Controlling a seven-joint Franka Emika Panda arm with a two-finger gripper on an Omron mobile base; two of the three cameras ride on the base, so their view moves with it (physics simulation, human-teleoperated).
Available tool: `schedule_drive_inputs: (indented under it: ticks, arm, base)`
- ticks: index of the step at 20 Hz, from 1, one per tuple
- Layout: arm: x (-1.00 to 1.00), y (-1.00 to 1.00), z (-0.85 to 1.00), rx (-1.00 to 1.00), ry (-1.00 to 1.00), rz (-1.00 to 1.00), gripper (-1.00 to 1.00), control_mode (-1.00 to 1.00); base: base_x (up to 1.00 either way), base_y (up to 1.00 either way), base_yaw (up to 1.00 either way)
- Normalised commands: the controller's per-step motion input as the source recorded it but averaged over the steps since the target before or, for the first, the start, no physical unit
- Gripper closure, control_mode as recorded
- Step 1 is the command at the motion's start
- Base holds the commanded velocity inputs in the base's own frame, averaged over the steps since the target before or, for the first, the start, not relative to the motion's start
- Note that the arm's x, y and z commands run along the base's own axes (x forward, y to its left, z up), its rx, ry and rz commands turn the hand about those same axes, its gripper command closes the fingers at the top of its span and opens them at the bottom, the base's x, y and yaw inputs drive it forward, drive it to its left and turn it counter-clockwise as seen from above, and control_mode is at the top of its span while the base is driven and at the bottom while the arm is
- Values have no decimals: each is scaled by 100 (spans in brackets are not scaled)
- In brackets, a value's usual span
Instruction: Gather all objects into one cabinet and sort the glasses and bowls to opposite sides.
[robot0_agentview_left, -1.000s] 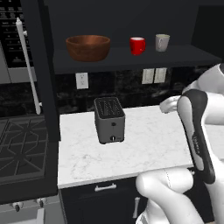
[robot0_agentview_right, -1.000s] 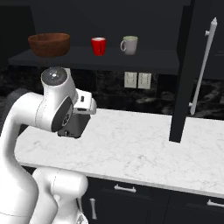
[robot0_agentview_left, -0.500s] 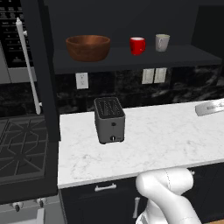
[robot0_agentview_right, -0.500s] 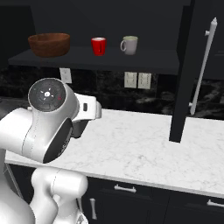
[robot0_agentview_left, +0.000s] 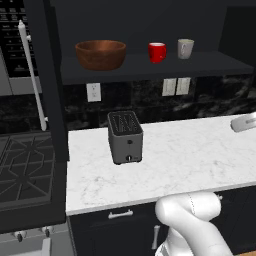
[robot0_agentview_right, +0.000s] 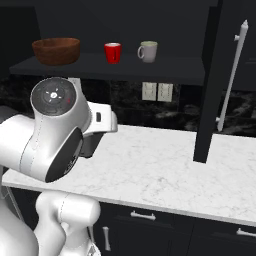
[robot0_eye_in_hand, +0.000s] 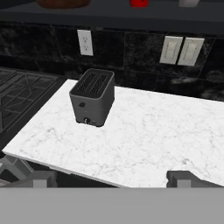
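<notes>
White marble counter (robot0_agentview_left: 190, 160) carries a grey toaster (robot0_agentview_left: 125, 136) below the cabinet shelf (robot0_agentview_left: 150, 70), where wooden bowl (robot0_agentview_left: 100, 54), red mug (robot0_agentview_left: 157, 52) and grey mug (robot0_agentview_left: 185, 48) stand, while the gripper (robot0_eye_in_hand: 111, 179) jaws spread open.

1. Table (robot0_agentview_left: 190, 165): the marble is bare right of the toaster (robot0_agentview_left: 125, 136), my only obstacle there.
2. Shelf (robot0_agentview_left: 150, 70): bowl (robot0_agentview_left: 100, 54), red mug (robot0_agentview_left: 157, 52) and grey mug (robot0_agentview_left: 185, 48) stand apart; right end free.
3. Open door (robot0_agentview_right: 212, 85) bounds my right.
</notes>
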Motion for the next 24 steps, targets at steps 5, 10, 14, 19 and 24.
schedule_drive_inputs:
  ticks: [5, 10, 14, 19, 24]
  arm:
    - [-1, 0, 0, 0, 0, 0, -100, -100]
    - [0, 0, 0, 0, 0, 0, -100, -100]
    - [0, 0, 0, 0, 0, 0, -100, -100]
    - [0, 0, 0, 0, 0, 0, -100, -100]
    - [0, 0, 0, 0, 0, 0, -100, 100]
  base:
    - [0, 0, 0]
    - [0, 0, 0]
    - [0, 0, 0]
    - [0, 0, 0]
    - [-39, -2, 0]
